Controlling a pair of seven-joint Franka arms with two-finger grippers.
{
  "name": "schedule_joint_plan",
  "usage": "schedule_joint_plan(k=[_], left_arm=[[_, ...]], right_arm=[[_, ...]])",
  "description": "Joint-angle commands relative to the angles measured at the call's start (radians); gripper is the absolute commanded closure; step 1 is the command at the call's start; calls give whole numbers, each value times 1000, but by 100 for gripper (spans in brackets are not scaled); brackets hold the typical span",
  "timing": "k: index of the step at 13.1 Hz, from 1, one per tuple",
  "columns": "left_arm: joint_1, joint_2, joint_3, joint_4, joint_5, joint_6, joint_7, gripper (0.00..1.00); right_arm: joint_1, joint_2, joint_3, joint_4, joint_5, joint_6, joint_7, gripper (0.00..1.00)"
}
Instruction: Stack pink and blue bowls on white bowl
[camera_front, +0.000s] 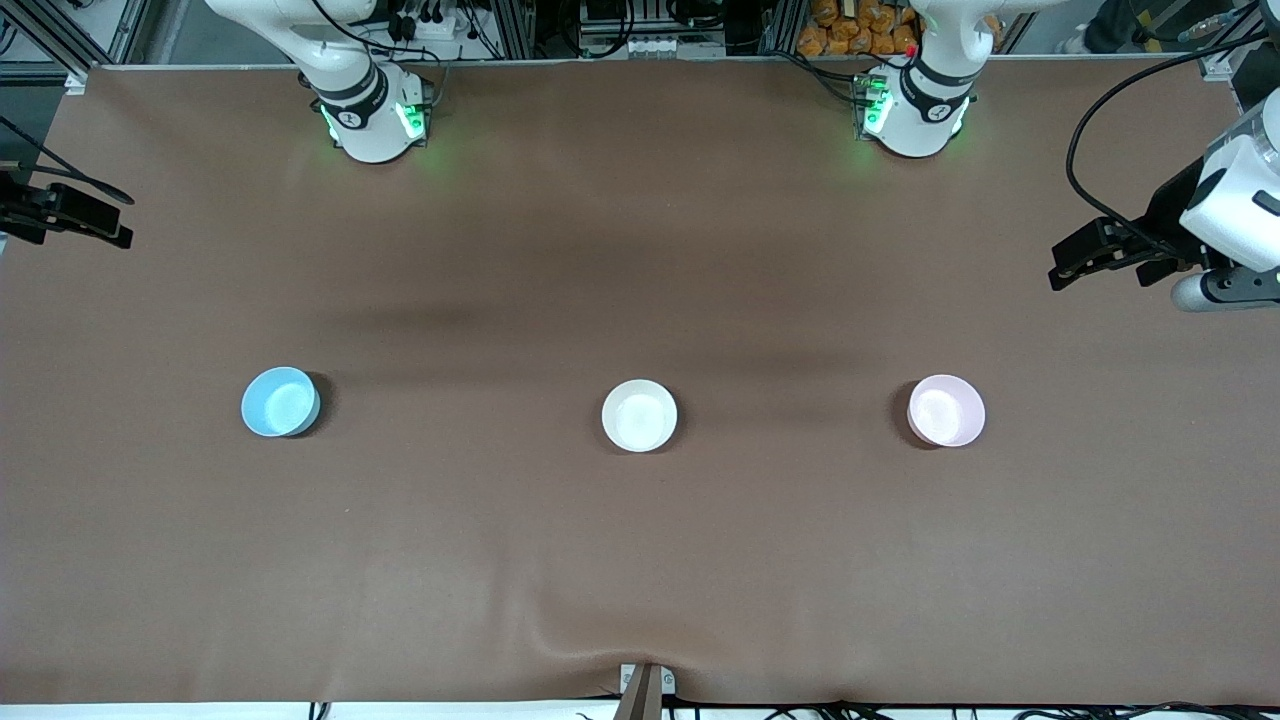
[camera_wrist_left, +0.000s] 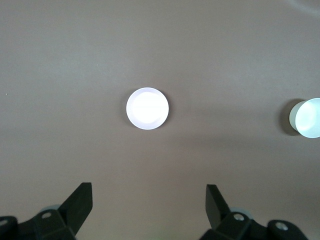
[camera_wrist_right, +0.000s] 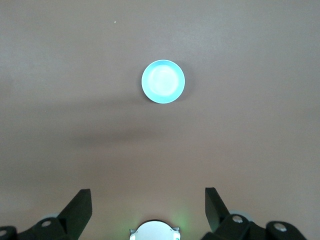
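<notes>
Three bowls stand in a row across the table's middle. The sky blue bowl (camera_front: 280, 401) is toward the right arm's end, the white bowl (camera_front: 639, 414) is in the centre, and the pale pink bowl (camera_front: 945, 410) is toward the left arm's end. My left gripper (camera_front: 1060, 265) hangs open and empty over the left arm's end of the table; its wrist view shows the pink bowl (camera_wrist_left: 147, 108), the white bowl (camera_wrist_left: 307, 117) and my left gripper (camera_wrist_left: 147, 192). My right gripper (camera_front: 115, 225) hangs open and empty over the right arm's end; its wrist view shows the blue bowl (camera_wrist_right: 163, 81) and my right gripper (camera_wrist_right: 148, 197).
A brown mat (camera_front: 640, 560) covers the table, with a small ripple at its edge nearest the front camera. The two arm bases (camera_front: 372, 115) (camera_front: 912, 110) stand along the edge farthest from the front camera. The right arm's base (camera_wrist_right: 152, 231) shows in the right wrist view.
</notes>
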Motion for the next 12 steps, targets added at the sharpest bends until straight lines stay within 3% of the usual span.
schedule_joint_plan(k=[1, 12], left_arm=[[5, -6, -2, 7, -9, -8, 22, 0], [10, 6, -1, 0, -9, -8, 25, 0]], right_arm=[[3, -5, -3, 2, -2, 0, -9, 0], [4, -5, -1, 0, -2, -1, -8, 0]])
